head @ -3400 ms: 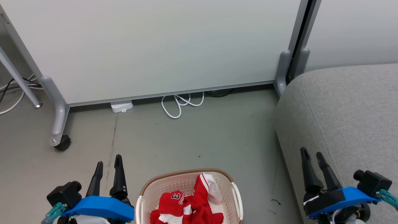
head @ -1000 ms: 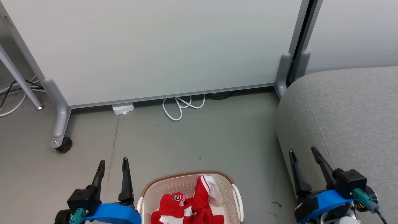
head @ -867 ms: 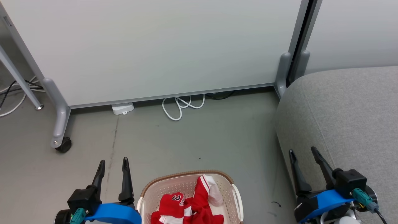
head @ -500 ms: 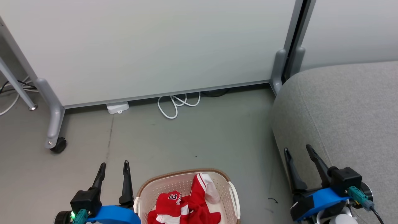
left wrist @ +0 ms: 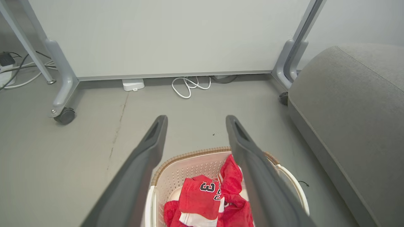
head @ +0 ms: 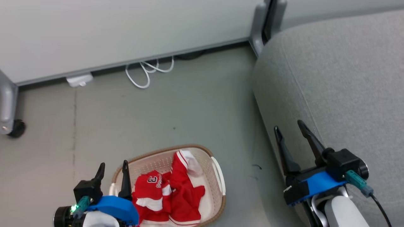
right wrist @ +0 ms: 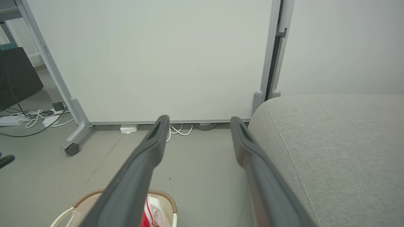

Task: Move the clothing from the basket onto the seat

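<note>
The red clothing [head: 167,192] with white trim and a white number lies heaped in the cream basket [head: 217,179], which stands on the floor at the bottom centre of the head view. In the left wrist view the clothing [left wrist: 205,201] fills the basket [left wrist: 189,156] below the fingers. My left gripper [head: 113,165] is open and empty, just left of the basket's rim. My right gripper [head: 288,126] is open and empty, over the left edge of the grey seat [head: 341,78]. The seat [right wrist: 331,142] fills the right of the right wrist view.
A white partition panel [head: 126,28] on castor legs [head: 12,127] stands behind the floor space. A white cable [head: 145,71] and a small white box [head: 79,80] lie at its foot. More cables and a power strip [right wrist: 19,118] lie far left.
The head camera has tilted down and shifted, so the basket shows higher and more whole. Both grippers stay open; earlier they rotated at the wrist.
</note>
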Motion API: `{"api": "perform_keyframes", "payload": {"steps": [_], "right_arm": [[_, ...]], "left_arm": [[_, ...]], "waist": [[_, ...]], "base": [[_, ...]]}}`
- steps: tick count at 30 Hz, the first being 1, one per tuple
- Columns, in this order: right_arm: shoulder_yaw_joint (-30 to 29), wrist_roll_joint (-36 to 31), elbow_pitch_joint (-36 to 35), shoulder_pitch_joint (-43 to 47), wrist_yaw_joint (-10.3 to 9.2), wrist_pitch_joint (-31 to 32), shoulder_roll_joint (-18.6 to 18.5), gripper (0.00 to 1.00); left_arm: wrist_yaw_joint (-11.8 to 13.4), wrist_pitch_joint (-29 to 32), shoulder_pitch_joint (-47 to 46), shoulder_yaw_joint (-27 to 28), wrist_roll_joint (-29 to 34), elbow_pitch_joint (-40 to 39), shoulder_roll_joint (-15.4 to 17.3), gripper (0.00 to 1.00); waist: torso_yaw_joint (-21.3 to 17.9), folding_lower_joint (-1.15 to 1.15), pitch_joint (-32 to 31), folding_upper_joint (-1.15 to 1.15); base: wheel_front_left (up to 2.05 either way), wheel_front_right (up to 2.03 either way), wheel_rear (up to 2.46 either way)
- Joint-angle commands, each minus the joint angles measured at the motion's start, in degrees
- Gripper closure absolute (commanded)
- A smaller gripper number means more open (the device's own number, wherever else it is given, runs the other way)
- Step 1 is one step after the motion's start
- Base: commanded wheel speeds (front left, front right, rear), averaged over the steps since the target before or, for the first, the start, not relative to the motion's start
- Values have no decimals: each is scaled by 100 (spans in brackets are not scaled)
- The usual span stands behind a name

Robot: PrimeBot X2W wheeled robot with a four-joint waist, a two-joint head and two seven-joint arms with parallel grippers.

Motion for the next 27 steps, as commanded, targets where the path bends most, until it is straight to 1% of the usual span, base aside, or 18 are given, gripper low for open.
{"api": "perform_keyframes", "payload": {"steps": [1,11,16,20,27], "right_arm": [[21,27,-45,-111,3,-34,-24,0],[275,250,-213,-580,3,-150,-20,0],[346,365,-280,-748,3,-210,-18,0],[392,472,-316,-869,3,-241,-18,0],[474,722,-421,-1062,3,-254,-19,0]], "left_arm": [[-9,9,-175,2,27,112,41,0],[-132,113,-1142,-206,177,1568,232,0],[-145,123,-1623,-311,240,2142,309,0],[-68,143,-1970,-373,304,2510,365,0],[192,152,-2510,-453,408,3007,510,0]], "waist": [[-307,0,419,0],[-836,0,1563,0],[-999,0,2109,0],[-1082,0,2531,0],[-1159,0,3068,0]], "base": [[0,0,0],[0,0,0],[0,0,0],[0,0,0],[0,0,0]]}}
